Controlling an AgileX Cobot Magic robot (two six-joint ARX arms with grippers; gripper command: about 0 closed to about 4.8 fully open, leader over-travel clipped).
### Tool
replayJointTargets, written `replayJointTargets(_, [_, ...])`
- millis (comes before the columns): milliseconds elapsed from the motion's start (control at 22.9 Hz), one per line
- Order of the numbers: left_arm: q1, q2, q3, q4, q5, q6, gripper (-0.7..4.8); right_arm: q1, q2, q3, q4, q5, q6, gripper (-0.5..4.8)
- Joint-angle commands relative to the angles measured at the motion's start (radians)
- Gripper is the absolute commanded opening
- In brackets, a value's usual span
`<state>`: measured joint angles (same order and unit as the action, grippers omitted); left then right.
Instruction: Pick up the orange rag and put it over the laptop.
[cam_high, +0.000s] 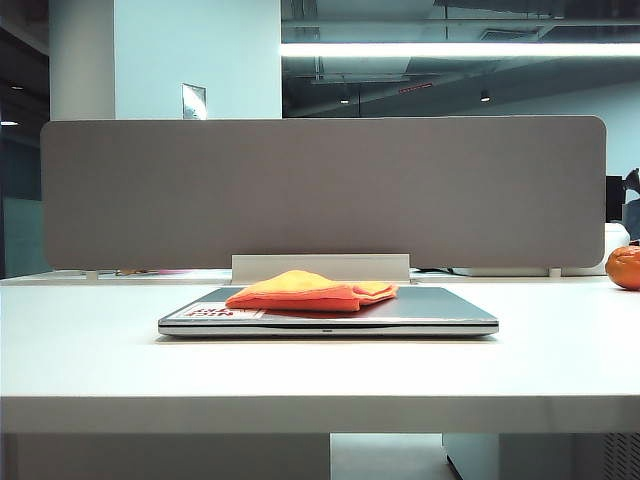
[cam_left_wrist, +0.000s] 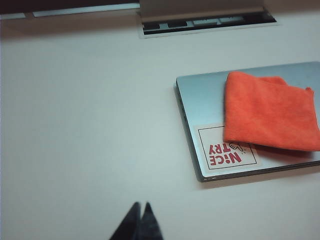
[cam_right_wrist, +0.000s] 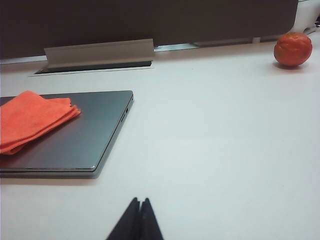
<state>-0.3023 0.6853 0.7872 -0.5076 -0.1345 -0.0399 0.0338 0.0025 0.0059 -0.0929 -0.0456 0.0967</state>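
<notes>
Open-plan office: white desk (cam_high: 320, 370), grey divider screen (cam_high: 320, 190), exposed ceiling, strip light (cam_high: 460, 49).

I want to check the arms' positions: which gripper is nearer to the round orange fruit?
Right. The right gripper is shut over bare table, with the orange fruit in its view near the divider. The left gripper, shut, hangs to the left of the laptop and sees no fruit.

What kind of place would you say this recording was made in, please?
Most likely an open-plan office: a white desk with a grey privacy divider and cable tray behind, a closed laptop under an orange rag, and strip lights overhead.
</notes>
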Motion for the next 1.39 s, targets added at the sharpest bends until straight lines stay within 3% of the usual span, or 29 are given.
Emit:
replayJointTargets(44, [-0.001,-0.101,-0.061,0.023,-0.005,-0.005,-0.06,0.001,-0.002,-0.003,0.008,0.002,0.000,-0.05])
replayJointTargets(567, [-0.001,-0.341,-0.228,0.011,-0.004,-0.047,-0.06,0.001,-0.002,-0.003,0.008,0.002,0.000,-0.05])
replayJointTargets(1046, [-0.002,-0.355,-0.229,-0.030,-0.002,-0.036,-0.06,0.001,-0.002,-0.003,0.007,0.002,0.000,-0.05])
replayJointTargets(1177, [-0.001,-0.355,-0.231,-0.027,-0.043,0.003,-0.06,0.001,-0.002,-0.003,0.007,0.002,0.000,-0.05])
replayJointTargets(1264, [0.002,-0.355,-0.249,0.009,-0.096,0.003,-0.06,0.001,-0.002,-0.003,0.007,0.002,0.000,-0.05])
replayJointTargets(1395, [0.040,-0.356,-0.291,0.076,-0.086,-0.003,-0.06,0.001,-0.002,-0.003,0.007,0.002,0.000,-0.05])
